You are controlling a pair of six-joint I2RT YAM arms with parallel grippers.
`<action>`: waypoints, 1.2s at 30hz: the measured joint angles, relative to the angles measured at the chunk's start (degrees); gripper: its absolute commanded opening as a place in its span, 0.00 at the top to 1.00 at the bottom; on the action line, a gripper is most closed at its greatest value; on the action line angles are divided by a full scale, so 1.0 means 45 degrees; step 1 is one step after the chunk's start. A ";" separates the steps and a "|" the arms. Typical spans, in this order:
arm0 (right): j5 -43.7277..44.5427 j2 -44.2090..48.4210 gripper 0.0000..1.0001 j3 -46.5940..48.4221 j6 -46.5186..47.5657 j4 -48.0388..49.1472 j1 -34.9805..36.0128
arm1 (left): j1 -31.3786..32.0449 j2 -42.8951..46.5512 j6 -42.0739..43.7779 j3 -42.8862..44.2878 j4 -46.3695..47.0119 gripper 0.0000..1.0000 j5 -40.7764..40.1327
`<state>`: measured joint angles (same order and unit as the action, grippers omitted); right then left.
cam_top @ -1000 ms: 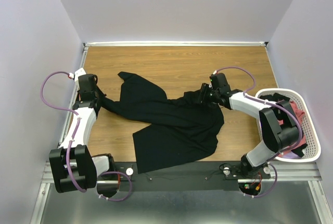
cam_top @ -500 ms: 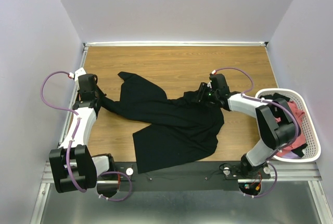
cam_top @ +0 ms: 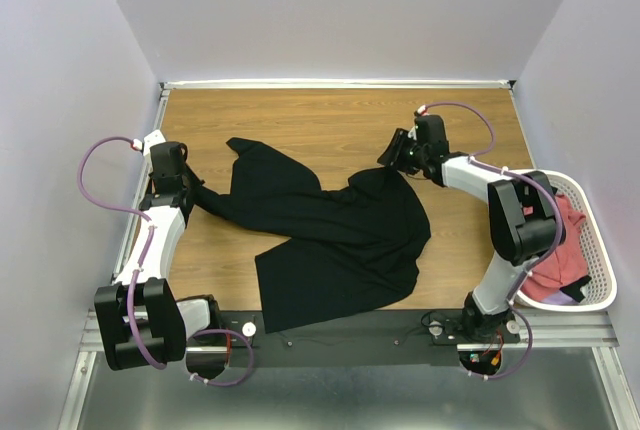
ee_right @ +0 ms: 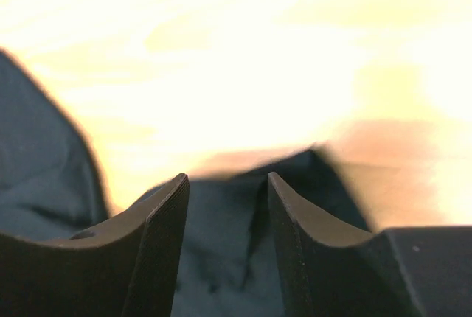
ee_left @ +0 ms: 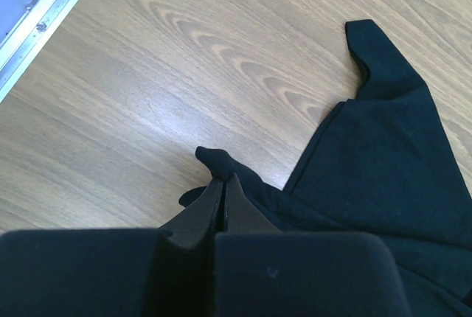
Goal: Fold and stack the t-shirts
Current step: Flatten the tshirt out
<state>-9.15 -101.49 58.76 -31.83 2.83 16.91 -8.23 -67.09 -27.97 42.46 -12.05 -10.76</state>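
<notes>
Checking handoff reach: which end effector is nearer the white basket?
Right. The right end effector sits left of and beyond the basket, open, at the black shirt's far edge. The left end effector is at the opposite side, shut on the shirt's left end.

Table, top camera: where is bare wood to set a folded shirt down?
Bare: the far strip of table between back wall and black shirt, and the gap between shirt and basket. Crowded: the middle, under the shirt, left hand and right hand at its ends.
</notes>
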 measured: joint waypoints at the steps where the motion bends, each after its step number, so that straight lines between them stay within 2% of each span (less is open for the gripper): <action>1: -0.0029 -0.0175 0.44 0.0194 0.0131 0.0019 -0.0131 | 0.0000 0.0000 0.0015 0.0000 0.0000 1.00 0.0000; 7: -0.0437 -0.0316 0.45 0.0301 0.0549 0.0010 -0.0325 | 0.0000 0.0000 0.0034 0.0000 0.0005 1.00 0.0000; 17: -0.1331 0.1627 0.47 -0.1676 0.0413 -0.0058 -0.0301 | 0.0000 0.0000 0.0034 0.0000 0.0005 1.00 0.0005; 27: -0.2278 0.1506 0.49 -0.2458 0.0272 0.0296 -0.0296 | 0.0000 0.0000 0.0034 0.0000 0.0005 1.00 0.0005; 36: -0.3274 0.0398 0.50 -0.2458 0.0267 0.1506 -0.0296 | 0.0000 0.0000 0.0034 0.0000 0.0010 1.00 0.0010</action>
<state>-23.88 -99.70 47.70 -30.63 9.61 15.57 -8.23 -67.09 -27.81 42.46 -12.01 -10.72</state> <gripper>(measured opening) 0.506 0.009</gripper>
